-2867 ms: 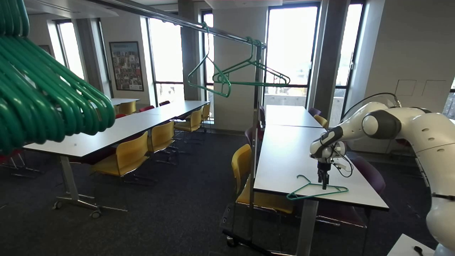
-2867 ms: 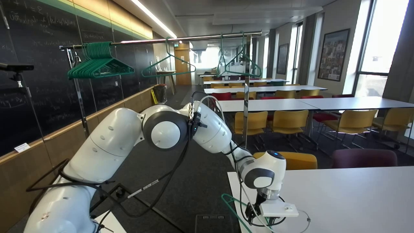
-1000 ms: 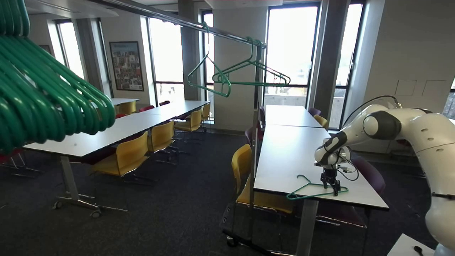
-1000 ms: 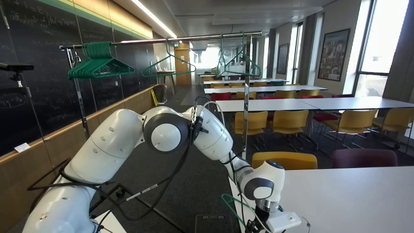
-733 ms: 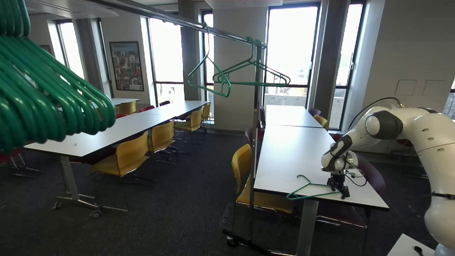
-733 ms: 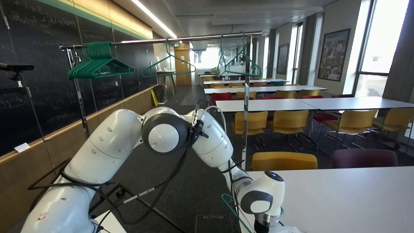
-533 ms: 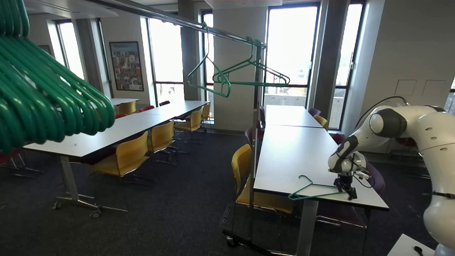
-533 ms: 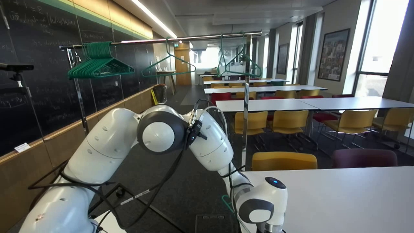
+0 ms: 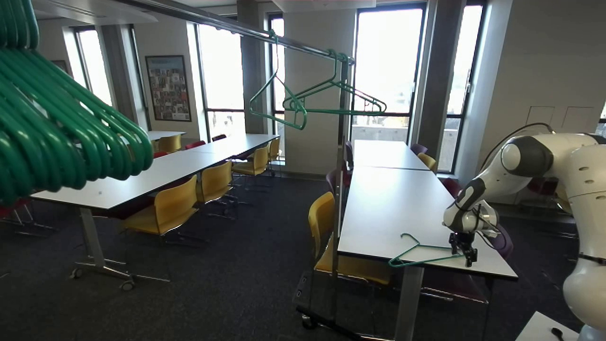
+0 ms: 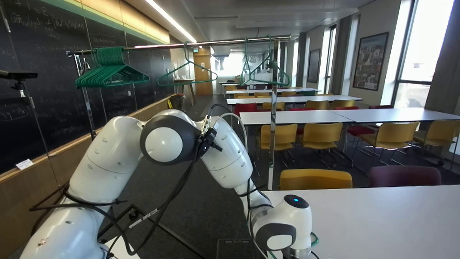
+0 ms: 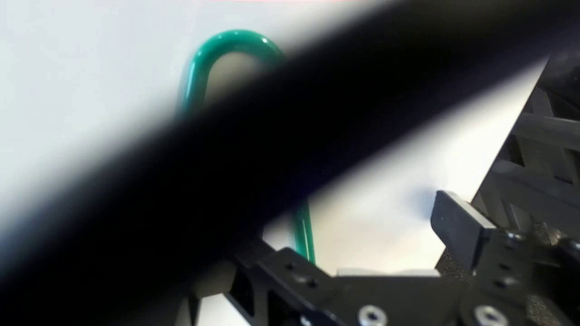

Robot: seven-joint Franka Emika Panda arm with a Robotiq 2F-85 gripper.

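Your jaws stand wide apart, low over the worktop [image 9: 393, 199] at one end of a green hanger [image 11: 236, 40]. In an exterior view that hanger lies flat near the worktop's close edge, its hook [image 9: 414, 239] on the side away from your jaws. Your wrist view shows the rounded end and a short stretch of bar; a blurred black band [image 11: 290, 136] crosses in front and hides much of the hanger and part of your jaws, so whether they touch it you cannot tell. Your arm [image 10: 230, 158] reaches down from above. Beside the worktop stands a clothes rail [image 10: 222, 42], with a tight bunch of green hangers [image 10: 109, 68] at one end and a few loose hangers [image 9: 331, 112] farther along. A yellow chair [image 10: 316, 178] and a purple chair [image 10: 405, 176] stand along one edge of the worktop.
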